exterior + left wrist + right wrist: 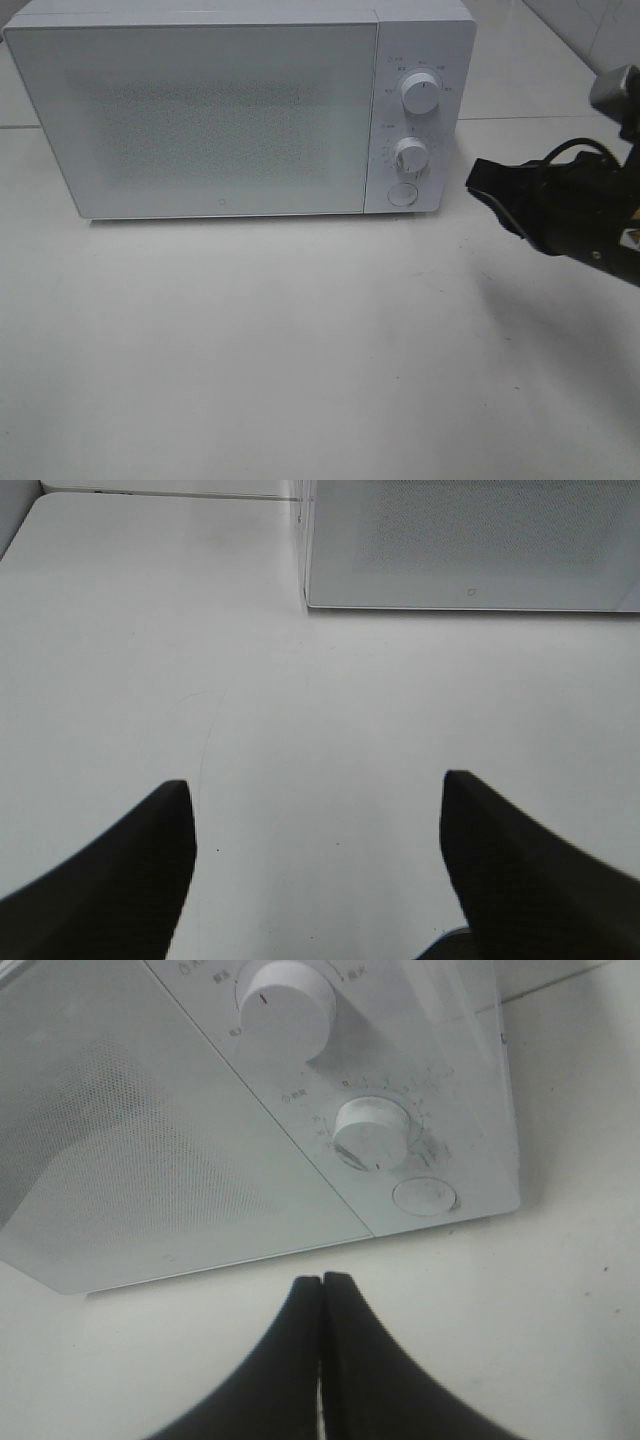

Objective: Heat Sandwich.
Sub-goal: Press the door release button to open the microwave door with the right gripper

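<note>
One white table (300,350) takes the whole lower half of the high view, and this wide part is bare from the left border to the right border. One white microwave (220,110) stands in the upper part, from the upper left corner to about three quarters of the way across. Its one door (200,120) is shut and frosted, so the inside cannot be seen. The sandwich shows in none of the views, and I cannot tell where it is.

Two grippers are seen. The right gripper (480,183) comes in from the right border, just beside the microwave's lower right corner but apart from it. Its two fingers (300,1360) are pressed together with nothing between them. The left gripper (315,785) shows only in its wrist view. Its fingers are spread wide over bare table, holding nothing, with the microwave's front edge well ahead.

Two round knobs sit on the panel, the upper knob (420,93) above the lower knob (410,155). One round button (402,193) is below them.
</note>
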`<action>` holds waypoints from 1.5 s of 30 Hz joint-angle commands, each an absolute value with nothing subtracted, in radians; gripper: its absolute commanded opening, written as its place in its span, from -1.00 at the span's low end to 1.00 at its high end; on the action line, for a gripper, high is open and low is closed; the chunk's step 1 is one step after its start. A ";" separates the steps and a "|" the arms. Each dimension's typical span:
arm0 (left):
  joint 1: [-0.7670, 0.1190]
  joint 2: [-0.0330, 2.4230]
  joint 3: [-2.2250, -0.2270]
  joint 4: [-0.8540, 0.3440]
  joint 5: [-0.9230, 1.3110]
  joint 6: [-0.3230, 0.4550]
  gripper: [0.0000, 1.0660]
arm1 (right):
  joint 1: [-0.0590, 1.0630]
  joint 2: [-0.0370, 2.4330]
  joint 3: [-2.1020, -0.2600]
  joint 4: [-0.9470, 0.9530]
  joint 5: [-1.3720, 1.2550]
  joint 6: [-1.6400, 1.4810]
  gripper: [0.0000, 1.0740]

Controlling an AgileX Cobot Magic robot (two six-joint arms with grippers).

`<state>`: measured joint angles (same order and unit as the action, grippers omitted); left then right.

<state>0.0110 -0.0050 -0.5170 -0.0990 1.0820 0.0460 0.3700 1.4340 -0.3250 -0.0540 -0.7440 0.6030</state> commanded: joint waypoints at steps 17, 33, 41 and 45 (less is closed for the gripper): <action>0.007 -0.011 -0.516 -0.099 1.069 0.047 0.24 | 0.551 1.840 -0.550 0.361 -0.943 0.897 -1.00; 0.007 -0.011 -0.516 -0.099 1.069 0.047 0.24 | 0.551 1.952 -0.719 0.666 -0.793 1.047 -1.00; 0.007 -0.011 -0.516 -0.099 1.069 0.047 0.24 | 0.551 2.004 -0.804 0.673 -0.761 1.040 -1.00; 0.007 -0.011 -0.516 -0.099 1.069 0.047 0.24 | 0.551 2.033 -0.838 0.674 -0.757 1.041 -1.00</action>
<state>0.0110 -0.0050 -0.5170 -0.0990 1.0820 0.0460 0.5500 2.0330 -0.8280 0.6790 -0.7590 1.0570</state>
